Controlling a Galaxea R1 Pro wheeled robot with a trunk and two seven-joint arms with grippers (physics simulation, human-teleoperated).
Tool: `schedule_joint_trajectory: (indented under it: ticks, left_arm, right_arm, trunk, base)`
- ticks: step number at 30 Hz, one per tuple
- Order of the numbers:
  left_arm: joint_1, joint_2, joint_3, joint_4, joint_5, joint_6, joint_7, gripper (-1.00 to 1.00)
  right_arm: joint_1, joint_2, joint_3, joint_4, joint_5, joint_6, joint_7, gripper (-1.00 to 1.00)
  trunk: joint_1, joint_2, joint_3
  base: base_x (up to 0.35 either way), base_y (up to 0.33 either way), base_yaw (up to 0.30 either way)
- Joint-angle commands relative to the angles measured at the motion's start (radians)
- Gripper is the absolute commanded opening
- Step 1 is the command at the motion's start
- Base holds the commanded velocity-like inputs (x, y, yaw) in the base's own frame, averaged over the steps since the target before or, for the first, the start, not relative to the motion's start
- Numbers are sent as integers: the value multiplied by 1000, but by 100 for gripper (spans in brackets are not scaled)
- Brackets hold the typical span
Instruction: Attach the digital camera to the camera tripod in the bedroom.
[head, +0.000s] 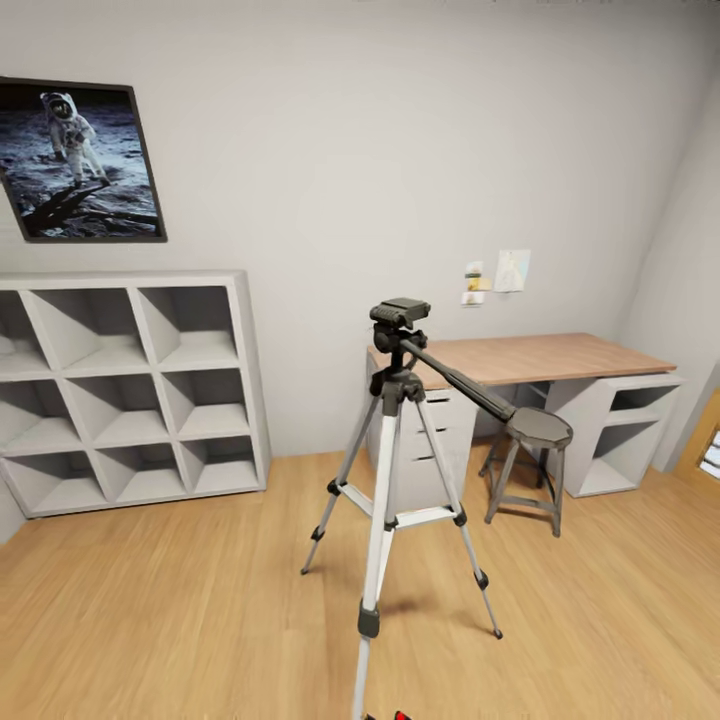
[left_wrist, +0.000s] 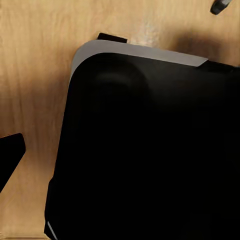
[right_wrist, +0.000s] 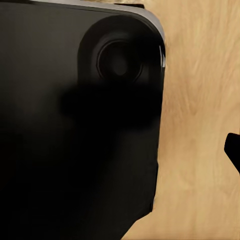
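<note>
The camera tripod (head: 383, 500) stands on the light wood floor in the middle of the head view, silver-white legs spread. Its dark grey head (head: 400, 314) is bare on top, and the long black pan handle (head: 462, 386) slants down toward the stool. The digital camera is out of view. A black fingertip (left_wrist: 10, 156) of my left gripper shows at the edge of the left wrist view, and a fingertip (right_wrist: 233, 150) of my right gripper at the edge of the right wrist view. Nothing is held at either one. Both wrist views look down on my black base (left_wrist: 150, 150) over the floor.
Behind the tripod stand a wood-topped white desk (head: 560, 356) and a short grey stool (head: 538, 430). A white cube shelf (head: 130, 390) lines the left wall under a framed astronaut picture (head: 80, 160). A tiny red-and-black bit (head: 400, 715) peeks in at the bottom edge.
</note>
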Motion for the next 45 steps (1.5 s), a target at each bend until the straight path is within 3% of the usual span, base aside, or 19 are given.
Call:
schedule_joint_trajectory:
  ticks: [1,17,38,45]
  left_arm:
    - [0,0,1,-1,8,-2,-1,100]
    - [0,0,0,-1,27,-2,-1,100]
    - [0,2,0,-2,29,-1,1,100]
    - [0,4,0,-2,55,0,1,100]
  right_arm:
    - [0,0,1,0,2,-3,0,100]
    - [0,4,1,0,2,-1,1,100]
    - [0,2,1,0,2,-1,0,100]
    - [0,1,0,0,2,-1,-1,100]
  trunk:
    - [0,-1,-1]
    - [0,-1,-1]
    - [0,-1,-1]
    - [0,-1,-1]
  base:
    - [-249,216,0]
    - [-79,218,-25]
    - [-1,13,-233]
    - [0,0,-244]
